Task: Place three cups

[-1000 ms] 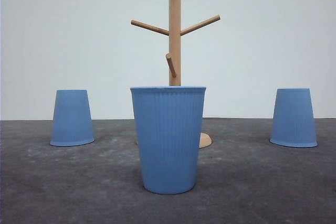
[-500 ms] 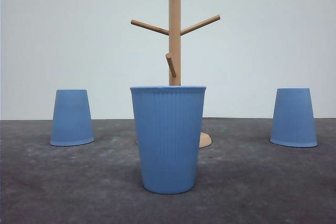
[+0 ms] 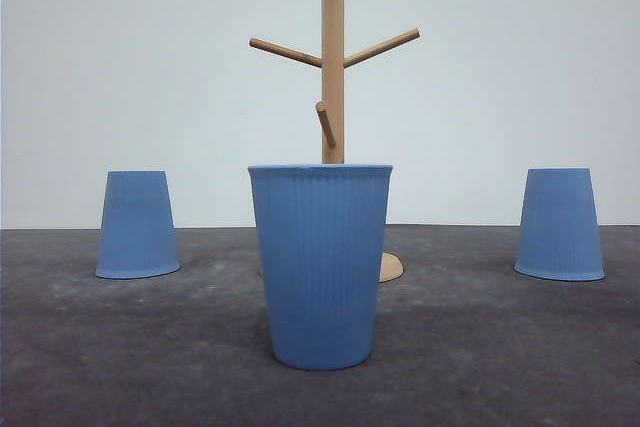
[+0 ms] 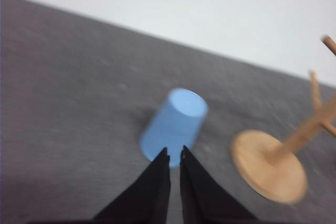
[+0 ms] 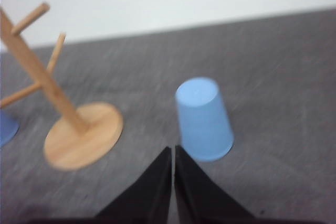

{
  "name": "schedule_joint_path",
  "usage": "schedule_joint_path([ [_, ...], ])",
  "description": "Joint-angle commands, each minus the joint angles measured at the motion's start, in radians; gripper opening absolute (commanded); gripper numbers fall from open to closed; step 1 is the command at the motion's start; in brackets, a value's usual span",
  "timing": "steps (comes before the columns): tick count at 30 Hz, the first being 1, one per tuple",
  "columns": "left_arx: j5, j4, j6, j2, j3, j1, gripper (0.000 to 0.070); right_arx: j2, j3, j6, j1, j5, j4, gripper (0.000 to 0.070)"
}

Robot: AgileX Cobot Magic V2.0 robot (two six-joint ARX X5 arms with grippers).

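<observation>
A wooden mug tree [image 3: 333, 57] is standing at the back middle of the dark grey surface [image 3: 480, 347], its round base [image 3: 391, 267] resting flat and its pegs angling upward from the post. Directly in front of it, the near cup [image 3: 320, 265] is standing upright with its mouth facing up, its long axis vertical, and it is hiding the lower post and most of the base from the front view. The left cup [image 3: 137, 224] is sitting upside down well off to the left, wide rim on the surface and flat bottom facing up. The right cup [image 3: 559, 224] is sitting the same way, inverted, well off to the right. All three cups are standing apart from one another and from the mug tree.

In the left wrist view, the left claw [image 4: 174, 153] is showing its two dark fingers nearly together, a thin gap between the tips, gripping nothing; the picture is blurred. The left cup is lying just beyond the tips, with the tree's base beside it. In the right wrist view, the right claw [image 5: 173, 149] is likewise pinched almost closed and empty, with the inverted right cup just past its tips and the tree's base on the other side.
</observation>
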Motion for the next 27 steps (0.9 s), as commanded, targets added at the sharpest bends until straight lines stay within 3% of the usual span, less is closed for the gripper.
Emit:
schedule_joint_path([
  [1, 0.035, -0.017, 0.033, 0.111, 0.063, -0.01, 0.0012, 0.103, 0.067, -0.062, 0.003, -0.01, -0.047, 0.0004],
  [6, 0.051, -0.071, 0.099, 0.331, 0.16, -0.055, 0.0012, 0.303, 0.16, -0.152, 0.011, -0.012, -0.111, 0.0004],
  [15, 0.05, -0.095, 0.16, 0.517, 0.176, -0.133, 0.0016, 0.458, 0.166, -0.169, 0.015, -0.027, -0.117, 0.0004],
  [19, 0.051, -0.094, 0.163, 0.522, 0.176, -0.146, 0.0061, 0.459, 0.166, -0.172, 0.015, -0.026, -0.119, 0.0019],
  [20, 0.05, -0.094, 0.163, 0.522, 0.176, -0.147, 0.0099, 0.459, 0.166, -0.175, 0.015, -0.027, -0.122, 0.0041],
  [21, 0.05, -0.094, 0.162, 0.522, 0.176, -0.149, 0.0186, 0.459, 0.166, -0.177, 0.015, -0.026, -0.127, 0.0102],
  [23, 0.05, -0.094, 0.159, 0.523, 0.176, -0.149, 0.0374, 0.459, 0.166, -0.178, 0.015, -0.026, -0.133, 0.0334],
  [24, 0.05, -0.094, 0.159, 0.523, 0.176, -0.149, 0.0434, 0.459, 0.166, -0.177, 0.015, -0.026, -0.134, 0.0434],
  [26, 0.05, -0.094, 0.159, 0.523, 0.176, -0.149, 0.0481, 0.459, 0.166, -0.177, 0.015, -0.026, -0.135, 0.0559],
  [27, 0.05, -0.094, 0.159, 0.523, 0.176, -0.149, 0.0481, 0.459, 0.166, -0.177, 0.015, -0.026, -0.135, 0.0574],
])
